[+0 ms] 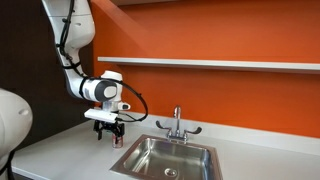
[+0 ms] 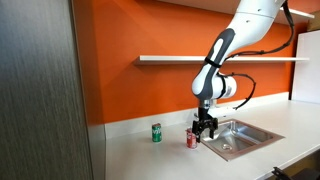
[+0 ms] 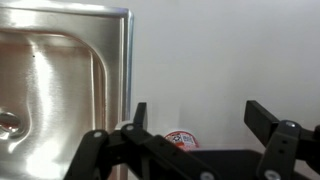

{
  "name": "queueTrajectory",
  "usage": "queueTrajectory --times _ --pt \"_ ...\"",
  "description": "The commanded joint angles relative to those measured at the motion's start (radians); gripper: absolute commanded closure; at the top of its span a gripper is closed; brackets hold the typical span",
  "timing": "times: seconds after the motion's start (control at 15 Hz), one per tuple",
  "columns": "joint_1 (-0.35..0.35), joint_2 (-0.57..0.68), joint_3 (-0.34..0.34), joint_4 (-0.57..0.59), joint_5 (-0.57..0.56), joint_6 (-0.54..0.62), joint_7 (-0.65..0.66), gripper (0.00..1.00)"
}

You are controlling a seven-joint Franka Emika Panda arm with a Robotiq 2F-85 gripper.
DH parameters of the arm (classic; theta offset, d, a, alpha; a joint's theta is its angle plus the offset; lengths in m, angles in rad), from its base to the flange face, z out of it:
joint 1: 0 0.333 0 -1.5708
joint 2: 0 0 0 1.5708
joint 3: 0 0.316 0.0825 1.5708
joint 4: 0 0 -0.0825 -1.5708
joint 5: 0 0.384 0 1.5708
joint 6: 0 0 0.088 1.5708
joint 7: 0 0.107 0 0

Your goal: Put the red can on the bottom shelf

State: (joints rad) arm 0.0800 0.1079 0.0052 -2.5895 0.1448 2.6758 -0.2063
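Red can (image 2: 191,138) stands upright on the smooth white surface (image 2: 140,158), a small cylinder with a pale top. It is close to the sink's (image 2: 240,136) outer rim. The tool (image 3: 195,108) hangs low just beside and above it with its jaws spread wide and nothing held. In the wrist view the red can shows low between the two dark, blocky fingers (image 3: 140,115), partly hidden behind the tool's black body. Whether either finger touches it cannot be told.

The sink is brushed steel, a rectangular basin with rounded corners and a raised flat rim. This edge runs close along one side of the can. A chrome faucet (image 1: 177,125) with two side handles rises at the back of the basin, against the orange wall (image 1: 230,100).

The bottom shelf (image 1: 220,64) is a long, thin, pale board fixed flat to that wall, well above the surface. Its top appears bare in both exterior views, and the wall between it and the surface is plain.

A green can (image 2: 156,132), about the same size, stands upright on the surface, apart from the red can on the side away from the sink. A tall grey panel (image 2: 40,90) closes off that end of the surface. The white arm (image 2: 225,50) arches down from above, crossing in front of the shelf in an exterior view.
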Motion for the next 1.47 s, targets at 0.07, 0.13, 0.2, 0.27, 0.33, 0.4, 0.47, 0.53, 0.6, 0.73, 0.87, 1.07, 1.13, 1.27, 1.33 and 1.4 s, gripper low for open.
queueTrajectory --times 0.07,0.13,0.2,0.27,0.33,0.4,0.47,0.53,0.6,0.73,0.87,1.07,1.13,1.27,1.33,1.4 --pt "-0.034 0.066 0.059 0.019 0.071 0.109 -0.041 0.0" --pt "-0.035 0.078 0.065 0.019 0.072 0.141 -0.032 0.0" --pt "-0.04 0.086 0.077 0.019 0.083 0.169 -0.036 0.0" --pt "-0.043 0.095 0.084 0.018 0.081 0.201 -0.029 0.0" --pt "-0.047 0.103 0.092 0.017 0.078 0.229 -0.025 0.0" --pt "-0.052 0.11 0.096 0.015 0.069 0.257 -0.018 0.0" --pt "-0.054 0.115 0.097 0.014 0.056 0.276 -0.009 0.0" --pt "-0.06 0.12 0.102 0.013 0.054 0.296 -0.008 0.0" --pt "-0.064 0.126 0.102 0.012 0.046 0.315 -0.004 0.0" --pt "-0.081 0.132 0.118 0.012 0.049 0.344 -0.005 0.0" --pt "-0.096 0.14 0.132 0.011 0.048 0.38 -0.001 0.0" --pt "-0.116 0.148 0.153 0.012 0.035 0.417 0.009 0.0" --pt "-0.121 0.15 0.156 0.012 0.03 0.429 0.012 0.0" --pt "-0.132 0.151 0.167 0.011 0.025 0.449 0.016 0.0" --pt "-0.135 0.152 0.17 0.011 0.02 0.459 0.02 0.0" --pt "-0.119 0.153 0.161 0.011 0.061 0.468 -0.015 0.0"
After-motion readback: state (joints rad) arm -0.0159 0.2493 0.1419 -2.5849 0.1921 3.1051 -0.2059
